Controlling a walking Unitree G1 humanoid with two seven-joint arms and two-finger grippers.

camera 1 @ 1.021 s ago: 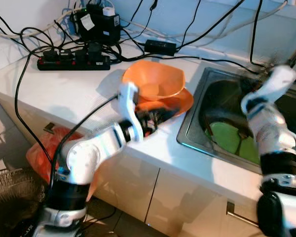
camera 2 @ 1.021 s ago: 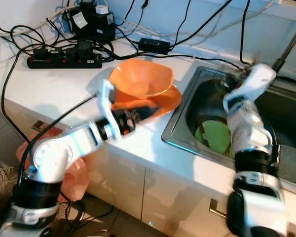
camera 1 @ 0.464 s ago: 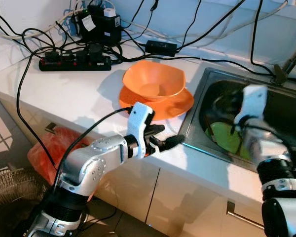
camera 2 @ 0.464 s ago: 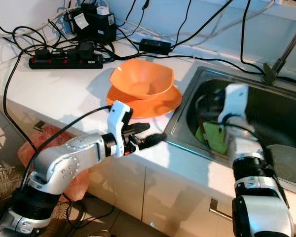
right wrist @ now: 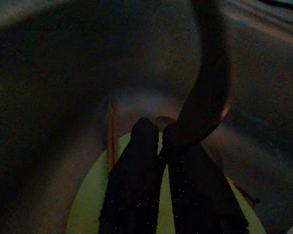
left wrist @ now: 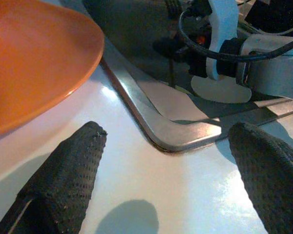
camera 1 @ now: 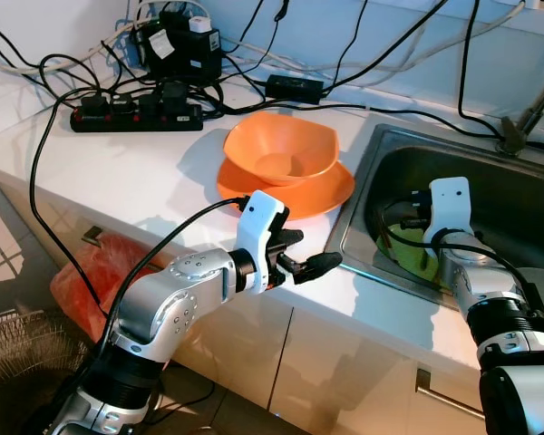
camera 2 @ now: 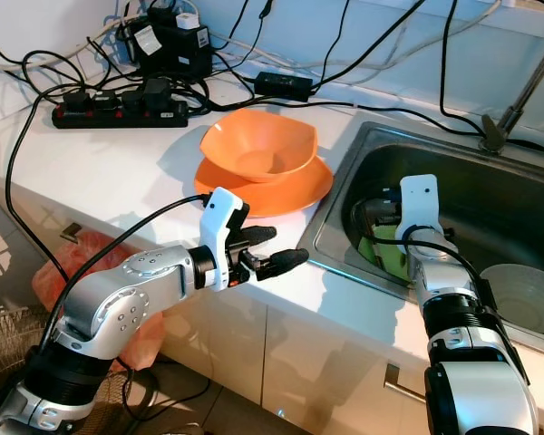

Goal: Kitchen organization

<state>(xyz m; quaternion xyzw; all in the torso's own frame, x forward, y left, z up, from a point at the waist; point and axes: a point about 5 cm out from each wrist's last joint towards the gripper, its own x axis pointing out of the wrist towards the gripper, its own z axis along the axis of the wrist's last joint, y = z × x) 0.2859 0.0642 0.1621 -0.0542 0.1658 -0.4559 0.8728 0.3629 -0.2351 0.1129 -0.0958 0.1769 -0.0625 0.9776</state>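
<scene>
white tabletop spans the frame's left, with a steel sink at right. left tool, fingers wide apart and empty, hovers over the tabletop's front edge at centre. right tool, fingers pressed together, reaches into the sink above a green plate. orange bowl sits on an orange plate at upper centre.

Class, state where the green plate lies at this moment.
The green plate lies in the steel sink, on the robot's right, under the right gripper and left of a grey bowl.
</scene>
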